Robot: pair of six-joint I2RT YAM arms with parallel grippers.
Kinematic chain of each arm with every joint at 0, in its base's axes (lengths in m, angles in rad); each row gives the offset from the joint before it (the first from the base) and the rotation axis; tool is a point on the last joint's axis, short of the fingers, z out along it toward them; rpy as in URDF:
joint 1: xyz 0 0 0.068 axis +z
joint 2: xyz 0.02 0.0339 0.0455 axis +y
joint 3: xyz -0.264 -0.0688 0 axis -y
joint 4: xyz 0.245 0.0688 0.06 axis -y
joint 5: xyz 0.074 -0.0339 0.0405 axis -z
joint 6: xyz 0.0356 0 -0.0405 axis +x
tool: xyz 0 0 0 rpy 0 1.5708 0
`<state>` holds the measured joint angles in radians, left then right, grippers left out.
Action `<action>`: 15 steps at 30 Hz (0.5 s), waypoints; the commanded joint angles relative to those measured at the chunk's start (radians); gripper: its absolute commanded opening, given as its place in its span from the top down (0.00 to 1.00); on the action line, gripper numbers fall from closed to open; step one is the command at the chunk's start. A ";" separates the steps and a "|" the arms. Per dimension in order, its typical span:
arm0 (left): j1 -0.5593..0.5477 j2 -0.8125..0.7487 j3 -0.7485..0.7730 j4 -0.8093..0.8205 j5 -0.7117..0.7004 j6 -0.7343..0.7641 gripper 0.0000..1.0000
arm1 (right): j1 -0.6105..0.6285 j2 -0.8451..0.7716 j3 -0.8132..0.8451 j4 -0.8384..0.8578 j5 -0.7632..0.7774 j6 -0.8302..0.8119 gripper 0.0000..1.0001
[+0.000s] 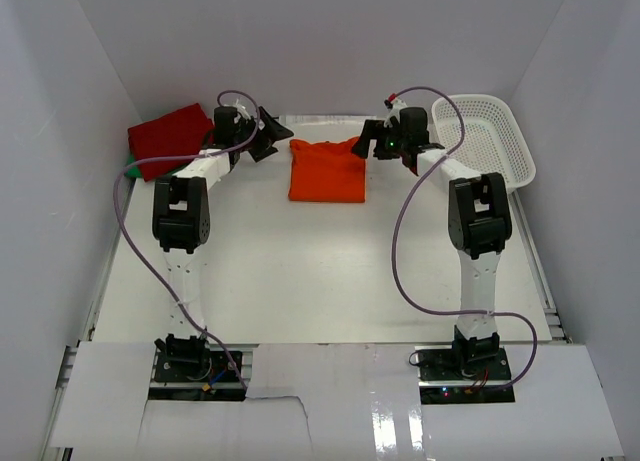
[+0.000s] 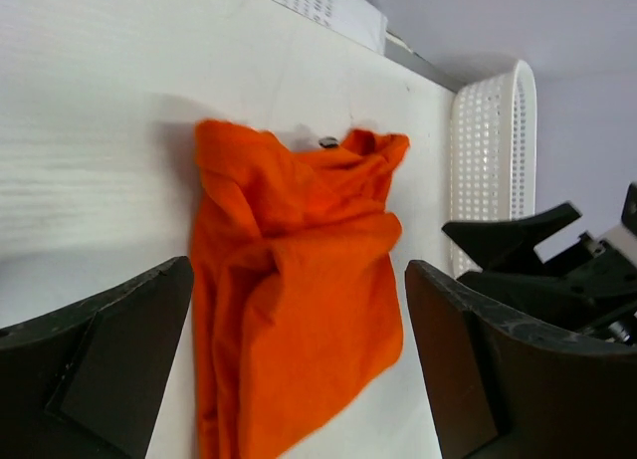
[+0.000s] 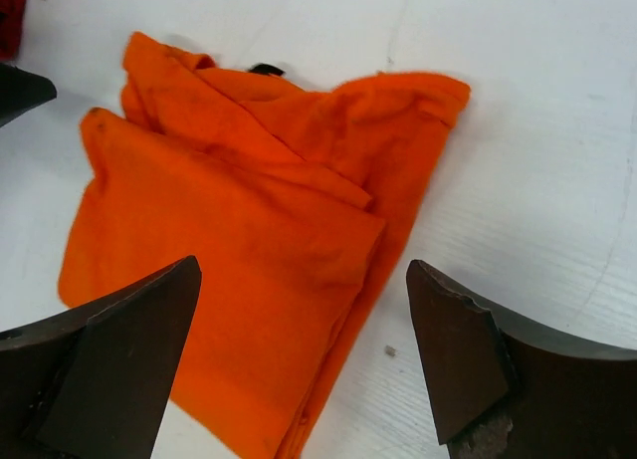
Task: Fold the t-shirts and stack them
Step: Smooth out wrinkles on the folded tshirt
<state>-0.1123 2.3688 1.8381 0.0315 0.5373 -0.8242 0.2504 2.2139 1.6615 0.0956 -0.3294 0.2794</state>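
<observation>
Both wide open, empty: left pincer (image 1: 271, 140), right pincer (image 1: 364, 144), flanking orange t-shirt (image 1: 327, 173).

- You have a plain bright orange shirt (image 1: 326, 169), with a small dark spot at its collar.
- Your red shirt (image 1: 170, 139) is a deep, plain red.
- You see only a sliver of the green shirt (image 1: 131, 164).
- Your basket (image 1: 490, 141) is white mesh, dotted with small holes.
- Your left tool (image 1: 268, 139) and right tool (image 1: 366, 143) are black.
- Your cables (image 1: 400, 231) are purple.
- Your surface (image 1: 300, 271) is white.
</observation>
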 commanded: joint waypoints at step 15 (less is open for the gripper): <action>-0.107 -0.135 -0.212 -0.117 -0.134 0.315 0.02 | 0.004 0.033 0.041 -0.089 -0.053 -0.034 0.00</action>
<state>-0.1867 2.2192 1.5917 -0.0238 0.4889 -0.5903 0.2573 2.1941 1.6741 0.0441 -0.3702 0.2462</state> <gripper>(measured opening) 0.979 0.987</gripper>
